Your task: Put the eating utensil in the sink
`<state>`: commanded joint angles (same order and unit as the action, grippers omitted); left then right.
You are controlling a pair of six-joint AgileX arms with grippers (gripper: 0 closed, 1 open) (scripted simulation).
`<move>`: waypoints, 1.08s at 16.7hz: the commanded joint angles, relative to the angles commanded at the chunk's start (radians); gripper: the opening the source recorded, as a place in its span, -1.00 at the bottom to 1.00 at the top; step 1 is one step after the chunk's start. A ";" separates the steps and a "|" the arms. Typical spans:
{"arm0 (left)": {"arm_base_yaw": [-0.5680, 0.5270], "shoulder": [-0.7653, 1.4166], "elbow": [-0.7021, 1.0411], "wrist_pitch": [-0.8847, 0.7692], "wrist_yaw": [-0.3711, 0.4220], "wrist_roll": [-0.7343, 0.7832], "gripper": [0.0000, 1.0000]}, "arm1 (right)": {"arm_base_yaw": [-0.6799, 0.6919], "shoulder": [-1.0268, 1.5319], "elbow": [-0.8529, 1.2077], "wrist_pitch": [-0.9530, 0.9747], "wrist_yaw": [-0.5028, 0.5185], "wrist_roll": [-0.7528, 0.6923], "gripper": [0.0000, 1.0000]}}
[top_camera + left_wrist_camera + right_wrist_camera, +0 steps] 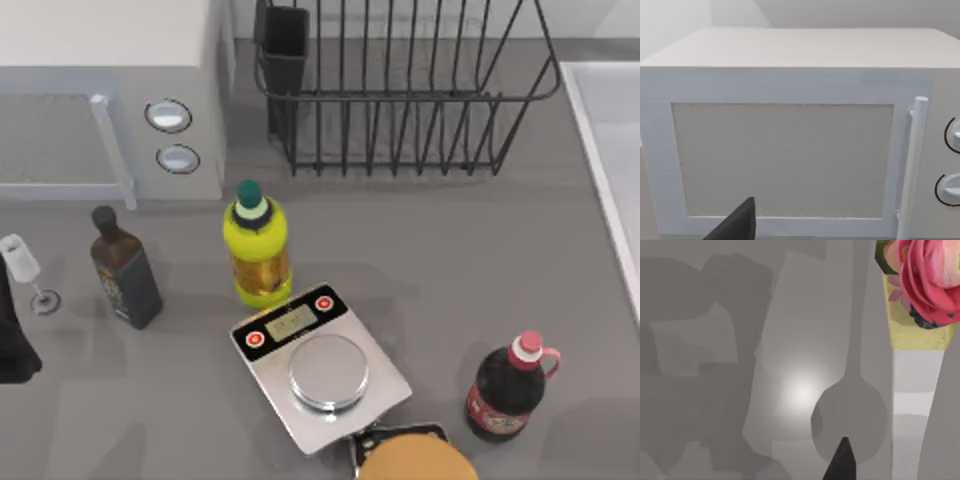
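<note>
The eating utensil is a grey spoon [850,412] lying flat on a grey surface in the right wrist view, its handle running away from the camera. A dark tip of my right gripper [841,462] hangs just over the near edge of the spoon's bowl. The sink [615,130] is a pale basin with a raised rim at the top view's right edge. My left arm [12,345] is parked at the far left by the wine glass, and a dark part of its gripper [737,225] faces the microwave door.
A white microwave [110,90] and a black wire dish rack [400,90] stand at the back. A dark bottle [125,270], a yellow bottle [257,245], a scale [320,365], a red-capped bottle [510,385] and a wine glass [28,270] stand mid-table. A pink flower in a yellow vase [920,290] stands beside the spoon.
</note>
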<state>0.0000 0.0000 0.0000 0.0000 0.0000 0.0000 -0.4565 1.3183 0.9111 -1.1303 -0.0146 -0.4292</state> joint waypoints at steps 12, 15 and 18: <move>0.000 0.000 0.000 0.000 0.000 0.000 1.00 | 0.053 0.322 0.375 -0.135 0.004 0.059 -1.00; 0.000 0.000 0.000 0.000 0.000 0.000 1.00 | 0.094 0.541 0.680 -0.232 0.007 0.099 -1.00; 0.000 0.000 0.000 0.000 0.000 0.000 1.00 | 0.140 0.777 1.024 -0.333 0.010 0.148 -1.00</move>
<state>0.0000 0.0000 0.0000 0.0000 0.0000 0.0000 -0.3166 2.0954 1.9351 -1.4630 -0.0050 -0.2814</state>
